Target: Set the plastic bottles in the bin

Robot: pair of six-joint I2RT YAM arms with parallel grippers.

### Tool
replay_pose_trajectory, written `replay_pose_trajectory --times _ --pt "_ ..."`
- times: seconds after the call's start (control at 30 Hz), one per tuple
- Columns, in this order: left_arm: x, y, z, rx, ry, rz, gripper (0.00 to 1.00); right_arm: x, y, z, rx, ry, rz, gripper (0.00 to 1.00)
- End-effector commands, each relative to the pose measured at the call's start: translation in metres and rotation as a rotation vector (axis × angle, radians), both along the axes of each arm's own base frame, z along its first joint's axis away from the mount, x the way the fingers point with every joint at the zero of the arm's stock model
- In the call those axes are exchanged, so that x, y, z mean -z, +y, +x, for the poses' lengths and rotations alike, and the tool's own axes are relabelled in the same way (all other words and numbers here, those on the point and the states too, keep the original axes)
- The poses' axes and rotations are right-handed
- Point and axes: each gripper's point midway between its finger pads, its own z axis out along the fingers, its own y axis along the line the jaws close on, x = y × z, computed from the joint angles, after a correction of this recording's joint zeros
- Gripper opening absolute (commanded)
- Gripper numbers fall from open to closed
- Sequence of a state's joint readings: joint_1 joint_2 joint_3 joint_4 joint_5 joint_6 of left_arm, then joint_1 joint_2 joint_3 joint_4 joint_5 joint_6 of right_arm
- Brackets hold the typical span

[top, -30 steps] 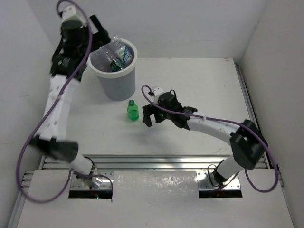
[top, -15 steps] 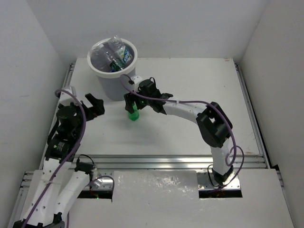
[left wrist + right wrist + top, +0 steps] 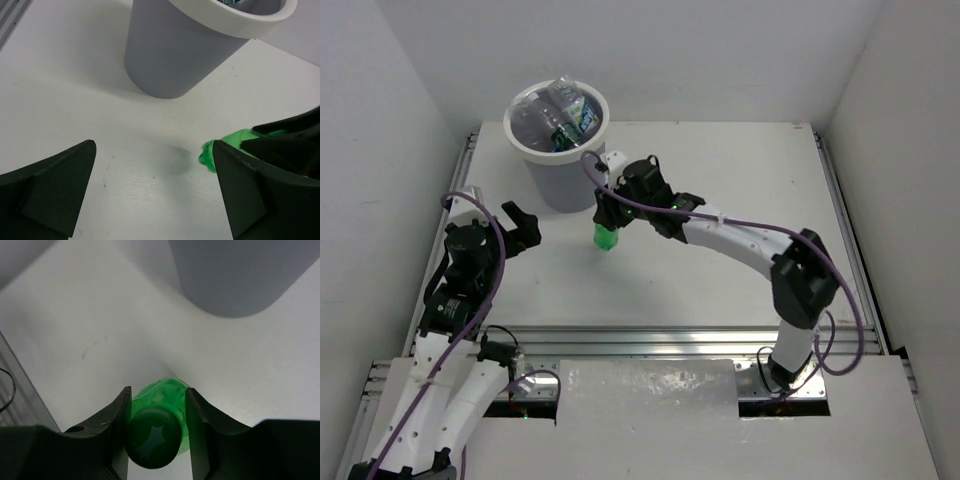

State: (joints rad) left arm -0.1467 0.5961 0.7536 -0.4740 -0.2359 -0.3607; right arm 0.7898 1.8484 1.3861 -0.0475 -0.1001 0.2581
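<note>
My right gripper (image 3: 608,224) is shut on the green bottle (image 3: 606,238), one finger on each side of its neck just below the dark green cap (image 3: 152,437). In the right wrist view the bottle (image 3: 161,399) hangs tilted between the fingers (image 3: 117,415); whether it touches the table I cannot tell. The bin (image 3: 560,185) stands just behind and to the left, with several clear plastic bottles (image 3: 562,115) inside. My left gripper (image 3: 520,225) is open and holds nothing, well above the table at its left. Its wrist view shows the bin (image 3: 170,55) and the green bottle (image 3: 225,145).
The white table (image 3: 740,180) is walled by white panels at the back and on both sides. A metal rail (image 3: 650,340) runs along the near edge. Purple cables trail along both arms.
My right gripper has reached the green bottle and shut on its neck. The left arm has swung down from over the bin to the table's left side, still open.
</note>
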Motion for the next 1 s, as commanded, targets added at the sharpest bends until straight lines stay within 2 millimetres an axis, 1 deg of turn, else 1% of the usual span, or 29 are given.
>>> replay_pose_trajectory --times 0.0,0.03,0.07,0.13,0.17,0.2,0.23,0.27,0.3,0.33,0.4,0.43,0.47,0.5,0.53,0.6,0.63,0.67,0.7,0.73,0.8,0.83,0.9,0.93,0.97 --pt "-0.023 0.002 0.006 -0.011 -0.07 -0.006 1.0 -0.139 -0.004 0.004 0.01 -0.246 0.166 0.0" --pt "-0.023 0.002 0.006 -0.009 -0.069 -0.006 1.0 -0.152 -0.006 0.007 0.019 -0.271 0.168 0.0" --pt "-0.023 0.002 0.006 -0.01 -0.07 -0.004 1.0 -0.176 -0.006 0.011 0.025 -0.312 0.191 0.0" --pt "-0.023 0.003 0.006 -0.013 -0.069 -0.003 1.0 -0.186 -0.007 0.022 0.028 -0.34 0.183 0.0" --pt "-0.023 0.003 0.006 -0.016 -0.069 -0.003 1.0 -0.21 -0.006 0.028 0.029 -0.375 0.212 0.0" --pt "-0.021 0.003 0.006 -0.016 -0.061 -0.002 1.0 -0.202 -0.006 0.04 0.038 -0.357 0.192 0.0" --pt "-0.022 0.005 0.006 -0.024 -0.063 0.0 1.0 -0.227 -0.005 0.045 0.036 -0.388 0.225 0.0" --pt "-0.021 0.005 0.006 -0.025 -0.06 0.002 1.0 -0.231 -0.004 0.048 0.033 -0.387 0.224 0.0" --pt "-0.02 0.005 0.007 -0.025 -0.057 0.002 1.0 -0.226 -0.002 0.056 0.034 -0.38 0.218 0.0" --pt "-0.02 0.005 0.007 -0.027 -0.055 0.003 1.0 -0.246 -0.001 0.058 0.028 -0.411 0.245 0.0" --pt "-0.018 0.004 0.008 -0.025 -0.049 0.003 1.0 -0.257 -0.001 0.066 0.03 -0.435 0.26 0.0" --pt "-0.018 0.004 0.008 -0.025 -0.046 0.004 1.0 -0.267 0.002 0.071 0.027 -0.454 0.278 0.0" --pt "-0.017 0.005 0.008 -0.027 -0.043 0.005 1.0 -0.272 -0.001 0.078 0.03 -0.463 0.29 0.0" --pt "-0.017 0.004 0.009 -0.025 -0.043 0.004 1.0 -0.275 -0.001 0.084 0.029 -0.468 0.301 0.0" --pt "-0.016 0.004 0.009 -0.025 -0.042 0.004 0.99 -0.281 0.001 0.094 0.031 -0.471 0.329 0.0" --pt "-0.015 0.004 0.01 -0.024 -0.037 0.005 0.99 -0.286 -0.006 0.113 0.03 -0.479 0.357 0.0" --pt "-0.014 0.004 0.01 -0.023 -0.034 0.007 0.99 -0.284 -0.005 0.124 0.04 -0.473 0.383 0.0" --pt "-0.015 0.004 0.01 -0.023 -0.034 0.007 0.99 -0.283 -0.012 0.135 0.042 -0.473 0.393 0.0" --pt "-0.015 0.004 0.01 -0.025 -0.034 0.007 0.99 -0.285 -0.014 0.141 0.044 -0.476 0.406 0.0" --pt "-0.014 0.004 0.01 -0.024 -0.031 0.009 0.99 -0.273 -0.016 0.154 0.05 -0.459 0.413 0.0" --pt "-0.012 0.004 0.011 -0.023 -0.028 0.009 0.99 -0.261 -0.012 0.16 0.021 -0.452 0.414 0.0" --pt "-0.012 0.004 0.011 -0.021 -0.028 0.009 0.99 -0.25 -0.009 0.167 0.019 -0.45 0.406 0.0" --pt "-0.011 0.004 0.012 -0.021 -0.023 0.01 0.99 -0.246 -0.006 0.171 0.013 -0.449 0.407 0.0" --pt "-0.012 0.004 0.012 -0.021 -0.024 0.01 0.99 -0.237 -0.004 0.174 0.01 -0.431 0.4 0.0" --pt "-0.012 0.004 0.012 -0.021 -0.023 0.01 0.99 -0.236 -0.002 0.172 -0.003 -0.429 0.407 0.0"
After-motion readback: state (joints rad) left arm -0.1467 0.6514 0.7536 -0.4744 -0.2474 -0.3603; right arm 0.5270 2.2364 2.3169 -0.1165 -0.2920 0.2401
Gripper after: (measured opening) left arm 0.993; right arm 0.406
